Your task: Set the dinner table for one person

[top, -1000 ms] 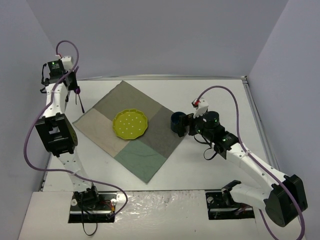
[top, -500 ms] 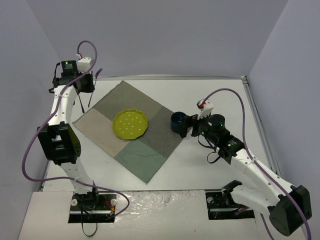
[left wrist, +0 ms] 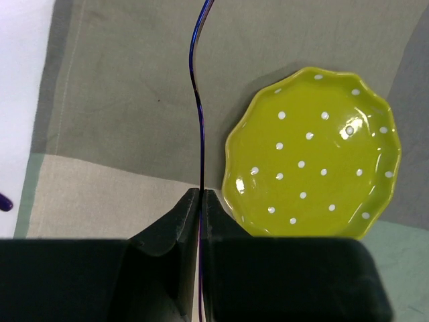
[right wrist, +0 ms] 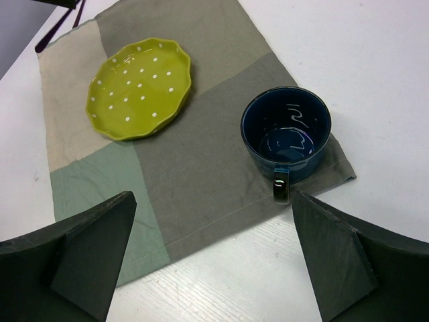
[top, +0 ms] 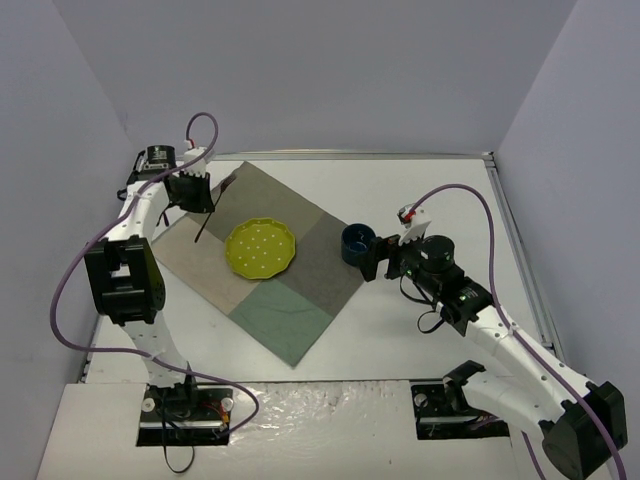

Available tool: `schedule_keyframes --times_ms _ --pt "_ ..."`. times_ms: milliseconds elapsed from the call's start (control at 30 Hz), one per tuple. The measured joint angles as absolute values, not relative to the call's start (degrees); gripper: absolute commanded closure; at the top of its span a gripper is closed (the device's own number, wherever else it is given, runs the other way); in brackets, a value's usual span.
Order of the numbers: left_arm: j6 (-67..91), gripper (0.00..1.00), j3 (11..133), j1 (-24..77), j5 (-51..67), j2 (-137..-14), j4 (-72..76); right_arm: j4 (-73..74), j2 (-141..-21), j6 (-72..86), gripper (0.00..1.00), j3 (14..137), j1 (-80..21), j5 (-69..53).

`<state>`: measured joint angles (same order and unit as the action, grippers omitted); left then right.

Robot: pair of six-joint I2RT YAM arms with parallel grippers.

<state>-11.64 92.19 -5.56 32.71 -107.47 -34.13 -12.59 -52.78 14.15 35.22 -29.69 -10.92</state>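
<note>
We see the left gripper (left wrist: 202, 194) with its jaws pressed together on a thin blue-purple utensil (left wrist: 199, 100). The left wrist camera catches it edge-on, so we cannot tell whether it is a knife, fork or spoon. The utensil runs straight out ahead of the jaws in a slight curve, over the grey panels of the patchwork placemat (left wrist: 120, 100). Just to the right of the closed jaws lies a yellow-green plate (left wrist: 312, 164) with white dots and a scalloped rim, flat on the placemat and apart from the utensil. From the top camera, the left gripper (top: 200, 200) hangs over the far left part of the placemat (top: 300, 290), the utensil (top: 207, 225) slanting down from it, short of the plate (top: 261, 247).

The right gripper (right wrist: 213, 208) has its jaws spread wide and holds nothing. Ahead of them, nearer the right finger, a dark blue mug (right wrist: 287, 134) stands upright on the placemat's corner (right wrist: 201, 174), its handle turned towards the jaws. The plate (right wrist: 139, 87) lies farther ahead, to the left.

The white dinner table (top: 430, 190) lies under everything, its bare surface showing beside and beyond the right jaws (right wrist: 375, 80). From above, the right gripper (top: 378, 256) sits just beside the mug (top: 353, 243).
</note>
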Motion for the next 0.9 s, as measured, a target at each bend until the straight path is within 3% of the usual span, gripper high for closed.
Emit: schedule_keyframes --times_ms 900 --pt "-19.67 1.00 91.07 -8.21 32.97 -120.20 -35.10 -12.58 -53.62 14.13 0.00 35.22 -29.69 -10.98"
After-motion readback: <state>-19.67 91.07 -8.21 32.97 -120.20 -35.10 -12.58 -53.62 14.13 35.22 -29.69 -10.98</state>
